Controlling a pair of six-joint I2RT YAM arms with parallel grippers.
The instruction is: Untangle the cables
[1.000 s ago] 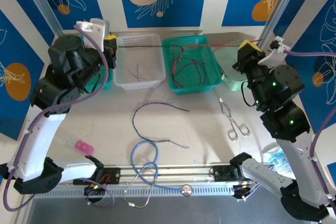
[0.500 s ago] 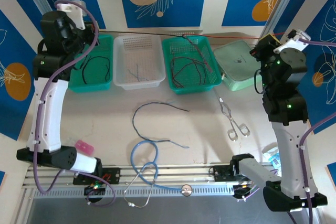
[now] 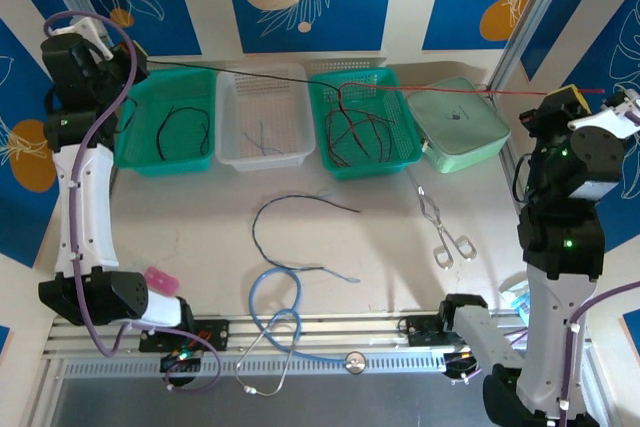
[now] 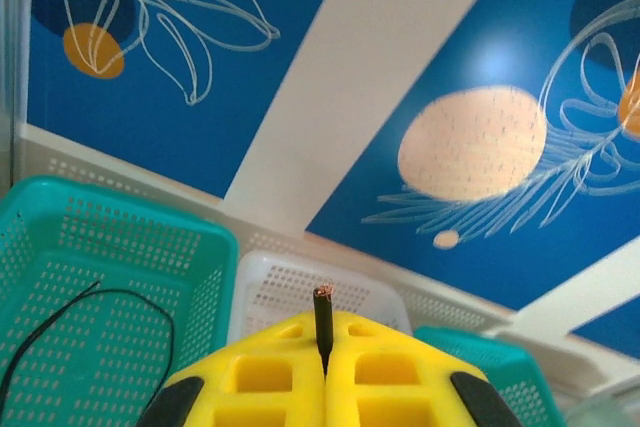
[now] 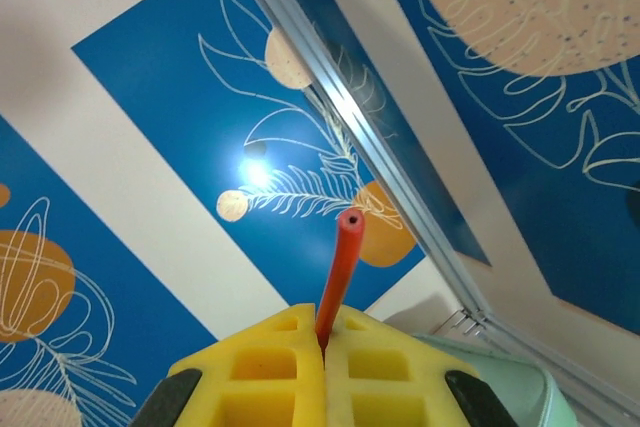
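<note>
Two arms have swung wide apart, and that is the big change. My left end effector (image 4: 324, 372) is clenched on the tip of a black cable (image 3: 240, 71). My right end effector (image 5: 322, 352) is clenched on the tip of a red cable (image 3: 540, 93). Both cables now run tight and straight through the air, high over the baskets.

They meet above the right green basket. Under that spot a tangle (image 3: 355, 132) of red and black loops hangs down into the basket. I think this means the pull is working but the knot is not free yet, since the two lines still join there.

One second ago the left end effector was close by the white basket (image 3: 265, 157), and the right one was just past the right green basket. Half a second ago they were already going out. Now the left one is up in the far left corner and the right one is far out on the right. The tangle looks pulled up more than before.

One more dark cable (image 3: 290, 202) lies on the bench (image 3: 390, 237), and it has not moved.
</note>
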